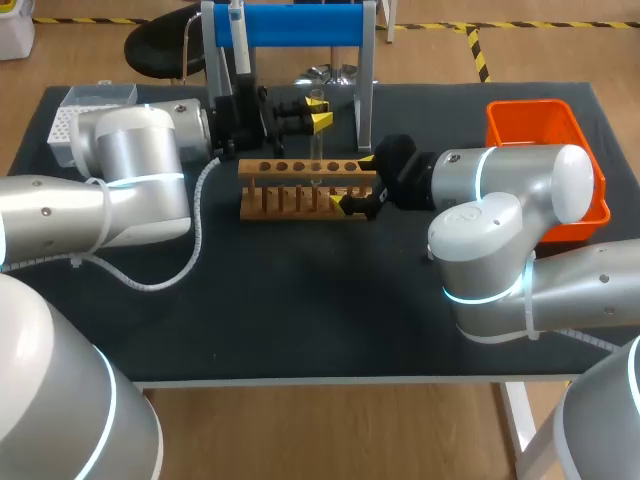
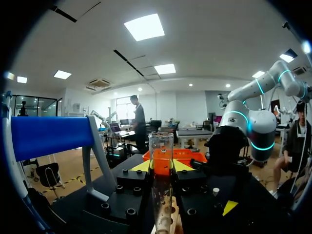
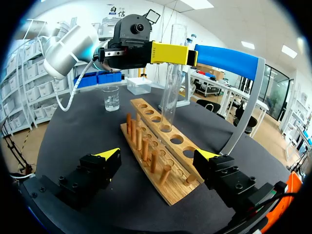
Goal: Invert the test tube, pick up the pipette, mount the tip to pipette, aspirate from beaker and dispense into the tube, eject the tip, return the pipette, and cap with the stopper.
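A clear glass test tube (image 2: 161, 161) stands upright, open mouth up, and my left gripper (image 2: 162, 166) is shut on its upper part. The tube's (image 3: 170, 78) lower end sits in a hole of the wooden rack (image 3: 155, 142). In the head view the left gripper (image 1: 318, 121) holds the tube (image 1: 316, 150) over the rack's (image 1: 300, 187) back row. My right gripper (image 1: 358, 183) is open, its fingers on either side of the rack's right end. In the right wrist view that gripper (image 3: 157, 157) holds nothing. A small beaker (image 3: 111, 98) with liquid stands beyond the rack.
A blue-barred pipette stand (image 1: 290, 25) rises at the table's back edge. A white tip box (image 1: 85, 110) lies at the back left, partly behind my left arm. An orange bin (image 1: 545, 140) sits at the right edge. The dark mat's (image 1: 300, 300) front half is bare.
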### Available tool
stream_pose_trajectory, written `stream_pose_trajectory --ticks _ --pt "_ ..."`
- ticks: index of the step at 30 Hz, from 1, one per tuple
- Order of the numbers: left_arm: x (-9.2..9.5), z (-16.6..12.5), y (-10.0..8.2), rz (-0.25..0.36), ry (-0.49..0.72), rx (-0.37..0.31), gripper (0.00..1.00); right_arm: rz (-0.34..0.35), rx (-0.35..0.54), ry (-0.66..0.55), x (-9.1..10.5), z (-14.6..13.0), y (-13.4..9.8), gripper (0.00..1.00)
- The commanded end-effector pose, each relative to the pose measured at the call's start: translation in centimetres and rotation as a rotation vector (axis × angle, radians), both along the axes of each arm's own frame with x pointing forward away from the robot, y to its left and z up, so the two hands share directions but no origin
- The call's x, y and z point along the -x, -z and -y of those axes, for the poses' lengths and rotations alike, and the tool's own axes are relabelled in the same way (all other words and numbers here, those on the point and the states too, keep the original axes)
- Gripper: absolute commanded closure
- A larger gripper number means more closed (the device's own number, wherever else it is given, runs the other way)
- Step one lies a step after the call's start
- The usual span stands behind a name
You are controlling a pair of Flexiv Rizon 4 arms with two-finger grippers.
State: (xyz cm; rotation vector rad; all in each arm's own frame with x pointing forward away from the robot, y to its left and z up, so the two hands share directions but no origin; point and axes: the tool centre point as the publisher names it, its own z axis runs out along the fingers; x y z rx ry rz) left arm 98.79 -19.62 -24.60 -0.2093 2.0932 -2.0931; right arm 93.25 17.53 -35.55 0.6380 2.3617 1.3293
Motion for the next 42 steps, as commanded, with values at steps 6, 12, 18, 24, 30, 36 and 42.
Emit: stream_pose_trajectory --ticks 6,12,18,24,30,36,42 --pt "-0.2 -0.1 0.9 -0.003 -0.003 0.019 1.0 -0.003 0.003 -0.001 0.0 0.0 -0.1 0.0" --pt "-0.2 -0.3 1.3 -0.009 -0.009 0.026 1.0 -0.003 0.003 -0.001 0.0 0.0 -0.1 0.0" --pt "-0.2 -0.4 1.6 -0.009 -0.009 0.032 1.0 -0.003 0.003 -0.001 0.0 0.0 -0.1 0.0" --pt "-0.3 -0.4 1.8 -0.011 -0.008 0.032 1.0 -0.003 0.003 -0.001 0.0 0.0 -0.1 0.0" --pt "-0.3 -0.5 2.0 -0.018 -0.007 0.007 1.0 -0.003 0.003 -0.001 0.0 0.0 -0.1 0.0" --pt "-0.4 -0.5 2.3 -0.022 -0.007 -0.01 1.0 -0.003 0.003 -0.001 0.0 0.0 -0.1 0.0" --pt "-0.5 -0.5 2.5 -0.026 -0.005 -0.009 1.0 -0.003 0.003 -0.001 0.0 0.0 -0.1 0.0"
